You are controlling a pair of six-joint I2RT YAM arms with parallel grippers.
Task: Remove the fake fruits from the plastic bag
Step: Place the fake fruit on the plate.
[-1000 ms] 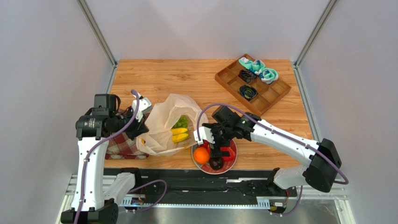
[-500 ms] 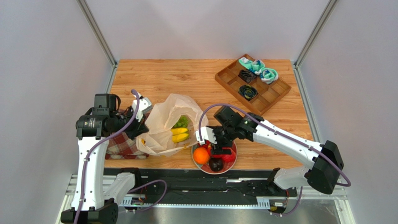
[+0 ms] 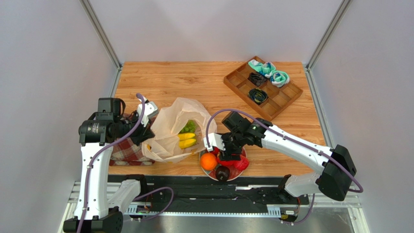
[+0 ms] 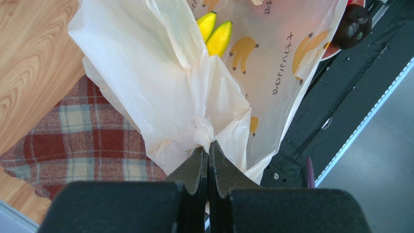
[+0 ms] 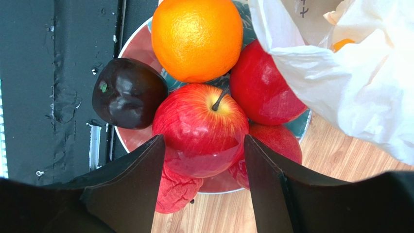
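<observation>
The plastic bag (image 3: 170, 128) lies open on the table, and my left gripper (image 4: 209, 148) is shut on a bunched fold of it (image 4: 160, 73). Yellow bananas (image 3: 187, 140) and green grapes (image 3: 188, 127) sit inside. On the plate (image 5: 141, 46) lie an orange (image 5: 197, 36), a dark round fruit (image 5: 129, 92), red apples and a red strawberry (image 5: 177, 191). My right gripper (image 5: 204, 137) hovers over the plate with its jaws partly open. They straddle the top red apple (image 5: 199, 116), which rests on the pile. I cannot see whether they touch it.
A red plaid cloth (image 3: 127, 151) lies under the bag's left side. A wooden compartment tray (image 3: 286, 94) with small items stands at the back right. The plate overhangs the table's near edge above the black rail (image 3: 204, 194).
The right gripper's jaws have narrowed around the top apple, and the gripper has shifted slightly away from the near edge. The left gripper and the bag have not moved.
</observation>
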